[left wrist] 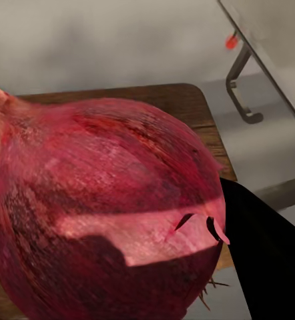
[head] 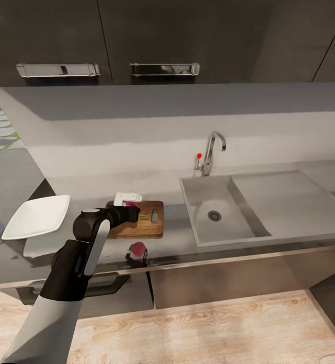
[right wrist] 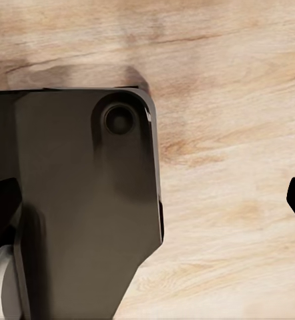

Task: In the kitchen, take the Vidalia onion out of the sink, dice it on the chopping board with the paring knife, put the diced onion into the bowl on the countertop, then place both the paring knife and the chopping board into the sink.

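Note:
The pinkish-red Vidalia onion [left wrist: 114,213] looms large in the left wrist view, held just above the brown chopping board [head: 142,227]. My left gripper [head: 132,211] is shut on it, with one black finger [left wrist: 267,267] against its side. From the head, only a red sliver of the onion [head: 131,203] peeks past the gripper. The white bowl [head: 36,216] sits left of the board on the grey countertop [head: 172,237]. The sink [head: 212,212] with its tap [head: 210,151] lies to the right. I cannot pick out the paring knife. My right gripper [right wrist: 154,200] hangs open over the floor.
The small white piece over the board's back-left corner is part of my left gripper. A reddish round patch [head: 137,249] on the glossy counter in front of the board looks like a reflection. The drainboard [head: 288,197] extends right of the basin. Dark cabinets [head: 137,40] hang above.

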Tool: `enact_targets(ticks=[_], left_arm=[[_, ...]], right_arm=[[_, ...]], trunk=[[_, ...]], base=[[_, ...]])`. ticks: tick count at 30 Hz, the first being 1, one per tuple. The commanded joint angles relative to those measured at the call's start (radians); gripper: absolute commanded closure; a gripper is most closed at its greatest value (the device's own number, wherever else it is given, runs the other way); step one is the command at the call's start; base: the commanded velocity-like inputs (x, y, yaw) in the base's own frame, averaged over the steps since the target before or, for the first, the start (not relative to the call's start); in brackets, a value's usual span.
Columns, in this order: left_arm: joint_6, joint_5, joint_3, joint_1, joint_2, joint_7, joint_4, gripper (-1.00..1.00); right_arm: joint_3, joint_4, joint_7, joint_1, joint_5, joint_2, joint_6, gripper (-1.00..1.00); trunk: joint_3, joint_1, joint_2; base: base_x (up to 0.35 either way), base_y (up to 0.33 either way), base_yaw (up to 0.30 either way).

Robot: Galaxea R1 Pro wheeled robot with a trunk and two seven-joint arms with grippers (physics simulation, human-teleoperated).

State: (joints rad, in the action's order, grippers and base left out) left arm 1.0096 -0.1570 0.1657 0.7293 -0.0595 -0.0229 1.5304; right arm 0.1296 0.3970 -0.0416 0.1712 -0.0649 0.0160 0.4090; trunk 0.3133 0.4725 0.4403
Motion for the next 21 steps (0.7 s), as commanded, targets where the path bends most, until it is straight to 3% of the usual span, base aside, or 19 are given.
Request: enact_targets(ticks=[1,16,21], left_arm=[[0.004,-0.004,0.000,0.001,0.000,-0.003,0.000,1.00],[0.003,-0.004,0.002,0.001,-0.002,-0.003,-0.011,1.00],[0.003,-0.004,0.002,0.001,-0.002,-0.003,-0.012,1.00]], right_arm=[[0.004,0.002,-0.003,0.001,-0.007,0.001,0.001,-1.00],[0.004,0.000,-0.003,0.001,-0.007,0.001,0.001,-1.00],[0.004,0.000,-0.003,0.001,-0.007,0.001,0.001,-1.00]], trunk=[[0.003,0.000,0.002],[0.027,0.000,0.002],[0.036,0.000,0.002]], base=[[0.000,0.000,0.000],[0.000,0.002,0.000],[0.000,0.141,0.000]])
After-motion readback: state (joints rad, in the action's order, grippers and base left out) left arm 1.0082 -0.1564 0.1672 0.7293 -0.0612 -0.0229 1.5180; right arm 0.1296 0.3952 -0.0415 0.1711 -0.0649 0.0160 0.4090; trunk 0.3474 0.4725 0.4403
